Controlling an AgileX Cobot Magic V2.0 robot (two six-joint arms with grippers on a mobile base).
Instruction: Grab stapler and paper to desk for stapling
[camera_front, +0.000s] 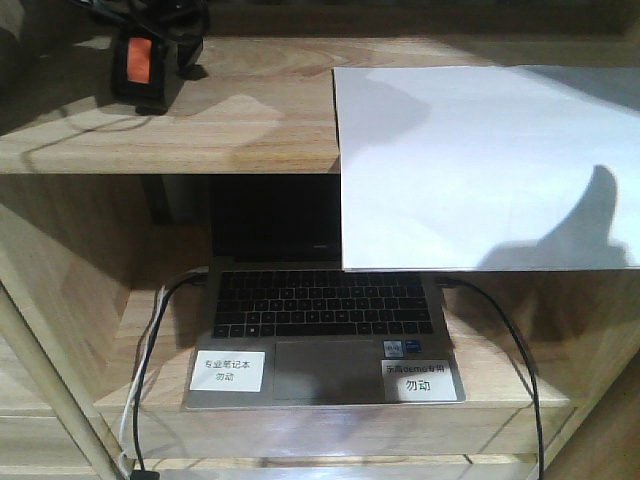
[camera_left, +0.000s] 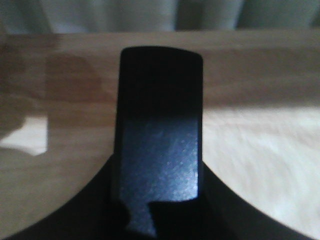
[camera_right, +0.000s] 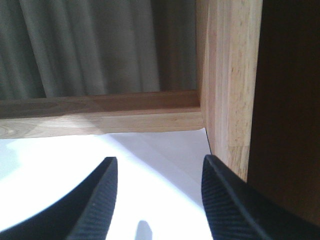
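The black stapler (camera_front: 140, 65), orange-red patch facing the front camera, is held up above the left end of the upper shelf board (camera_front: 240, 120). In the left wrist view the stapler (camera_left: 160, 115) fills the space between the dark fingers of my left gripper (camera_left: 160, 165), which is shut on it. The white paper (camera_front: 470, 160) lies on the right of the same board, its front edge hanging over the laptop bay. My right gripper (camera_right: 159, 160) hovers open over the paper (camera_right: 65, 165) near its back right corner, nothing between its fingers. The desk is out of view.
A laptop (camera_front: 320, 320) with two white labels (camera_front: 228, 370) stands open on the lower shelf, with black cables (camera_front: 515, 350) on both sides. A wooden upright (camera_right: 227, 75) stands just right of my right gripper, and a back rail (camera_right: 100, 115) runs behind the paper.
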